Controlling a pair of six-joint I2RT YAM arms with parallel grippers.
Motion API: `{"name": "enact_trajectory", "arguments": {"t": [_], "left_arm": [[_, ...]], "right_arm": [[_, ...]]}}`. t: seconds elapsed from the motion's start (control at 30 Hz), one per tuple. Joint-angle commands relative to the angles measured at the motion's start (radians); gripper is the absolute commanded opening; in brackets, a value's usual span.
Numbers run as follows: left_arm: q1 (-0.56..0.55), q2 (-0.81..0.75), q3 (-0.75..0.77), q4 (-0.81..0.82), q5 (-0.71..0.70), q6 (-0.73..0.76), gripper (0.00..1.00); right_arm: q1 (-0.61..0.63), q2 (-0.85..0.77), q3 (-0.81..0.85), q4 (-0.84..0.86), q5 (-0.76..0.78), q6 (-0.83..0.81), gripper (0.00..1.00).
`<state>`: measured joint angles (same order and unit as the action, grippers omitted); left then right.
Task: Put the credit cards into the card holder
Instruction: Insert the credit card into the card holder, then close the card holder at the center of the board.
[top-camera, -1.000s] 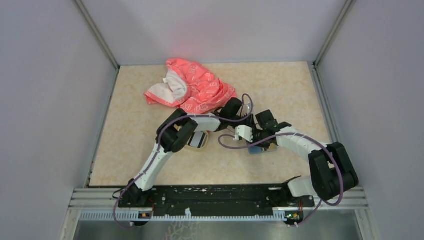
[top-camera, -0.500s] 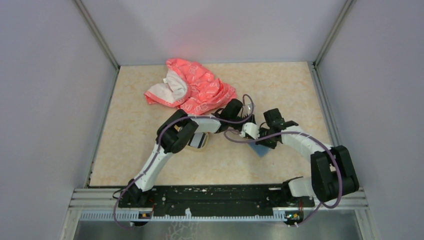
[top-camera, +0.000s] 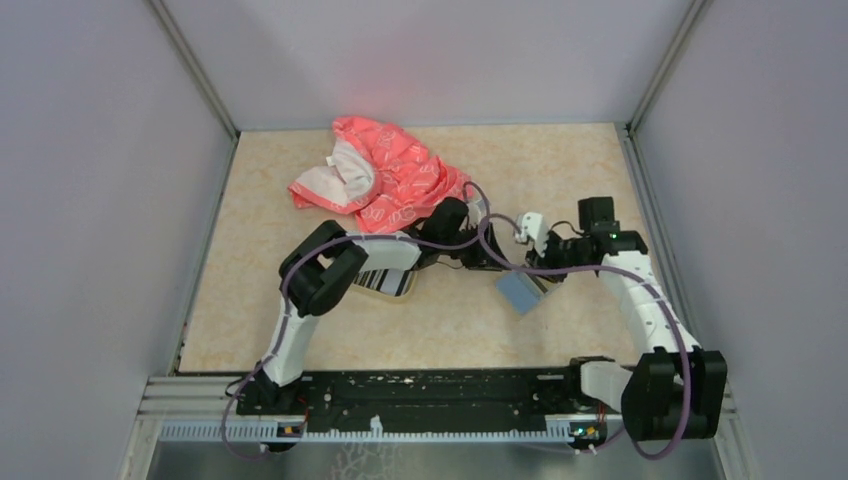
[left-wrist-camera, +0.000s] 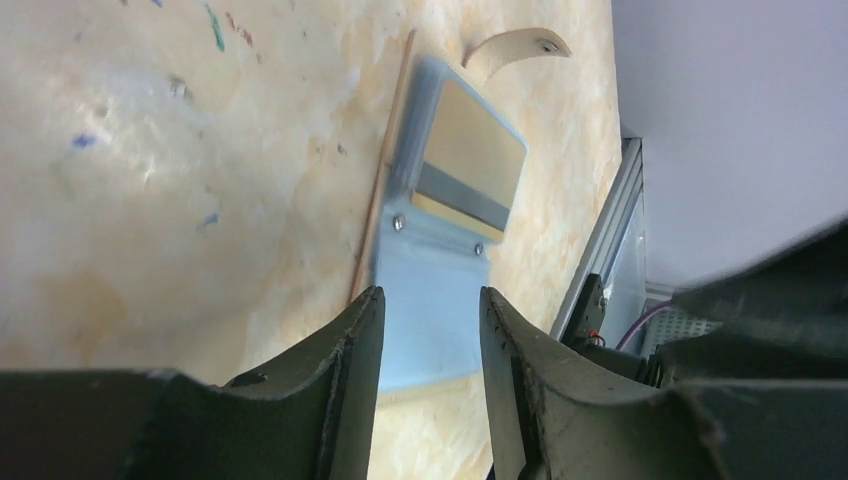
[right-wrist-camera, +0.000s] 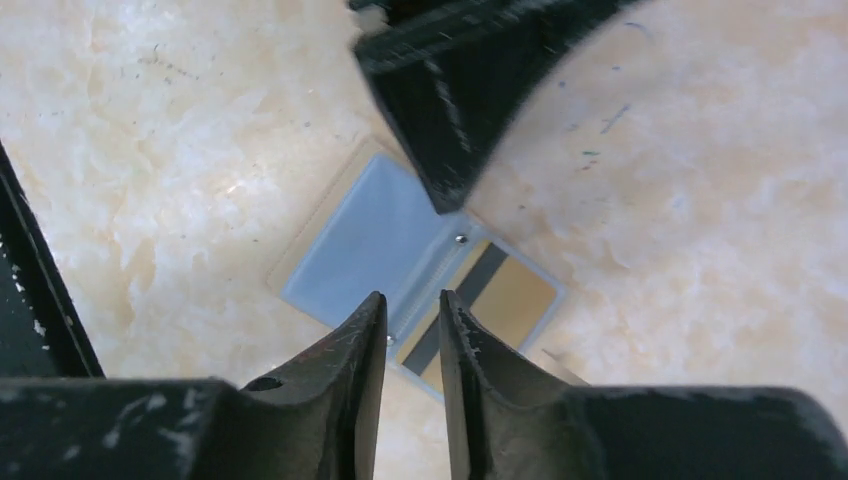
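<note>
The flat square tan-beige card holder (right-wrist-camera: 365, 240) lies open on the beige marbled tabletop (top-camera: 560, 170), near the right-centre, with its blue-grey lining facing up. A golden-tan plastic card (right-wrist-camera: 505, 300) with one grey stripe is seated in one half of the holder. The left gripper (left-wrist-camera: 430, 300) hovers over the lining, fingers spread and holding nothing. The right gripper (right-wrist-camera: 413, 305) hovers above the fold, fingers parted only narrowly, also holding nothing. The dark striped cards (top-camera: 385, 283) lie well apart to the left, partly under the left arm, near the pink-red patterned cloth (top-camera: 385, 180).
</note>
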<state>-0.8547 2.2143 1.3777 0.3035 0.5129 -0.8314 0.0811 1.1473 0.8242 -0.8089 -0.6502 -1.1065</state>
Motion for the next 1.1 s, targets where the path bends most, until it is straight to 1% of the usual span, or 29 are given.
{"name": "enact_trajectory", "arguments": {"t": [0.0,0.1,0.13,0.17,0.2,0.3,0.4,0.47,0.6,0.67,0.83,0.9,0.93,1.07], "left_arm": [[0.002,-0.181,-0.135,0.108,-0.099,0.088,0.46],[-0.008,-0.313,-0.26,0.182,-0.138,0.142,0.46],[-0.015,-0.366,-0.313,0.208,-0.147,0.159,0.46],[-0.026,-0.399,-0.351,0.232,-0.158,0.172,0.45],[-0.041,-0.432,-0.394,0.259,-0.168,0.182,0.45],[-0.09,-0.502,-0.52,0.345,-0.23,0.18,0.45],[-0.136,-0.542,-0.635,0.432,-0.298,0.137,0.45],[-0.166,-0.547,-0.71,0.509,-0.332,0.1,0.45],[-0.197,-0.529,-0.83,0.682,-0.414,0.043,0.44],[-0.208,-0.511,-0.851,0.728,-0.444,0.036,0.43],[-0.252,-0.469,-0.82,0.709,-0.499,0.04,0.44],[-0.264,-0.45,-0.821,0.711,-0.504,0.021,0.44],[-0.27,-0.443,-0.825,0.715,-0.537,0.007,0.44],[-0.275,-0.401,-0.826,0.716,-0.554,-0.057,0.45]], "right_arm": [[-0.128,-0.047,0.076,-0.049,-0.206,0.05,0.34],[-0.185,-0.046,0.057,0.001,-0.22,0.13,0.51],[-0.198,-0.04,0.037,0.052,-0.211,0.176,0.55],[-0.207,-0.025,0.019,0.094,-0.197,0.214,0.59],[-0.214,-0.013,0.005,0.124,-0.184,0.239,0.6],[-0.235,0.088,0.019,0.136,-0.136,0.27,0.61],[-0.259,0.158,0.041,0.16,-0.067,0.324,0.61],[-0.272,0.17,0.032,0.2,-0.015,0.361,0.61],[-0.299,0.15,-0.01,0.25,0.039,0.375,0.63],[-0.303,0.15,-0.025,0.267,0.057,0.377,0.65],[-0.303,0.224,-0.007,0.27,0.067,0.402,0.65],[-0.303,0.259,0.003,0.258,0.067,0.419,0.64],[-0.303,0.273,0.005,0.251,0.069,0.421,0.63],[-0.303,0.305,0.008,0.232,0.069,0.416,0.62]]}}
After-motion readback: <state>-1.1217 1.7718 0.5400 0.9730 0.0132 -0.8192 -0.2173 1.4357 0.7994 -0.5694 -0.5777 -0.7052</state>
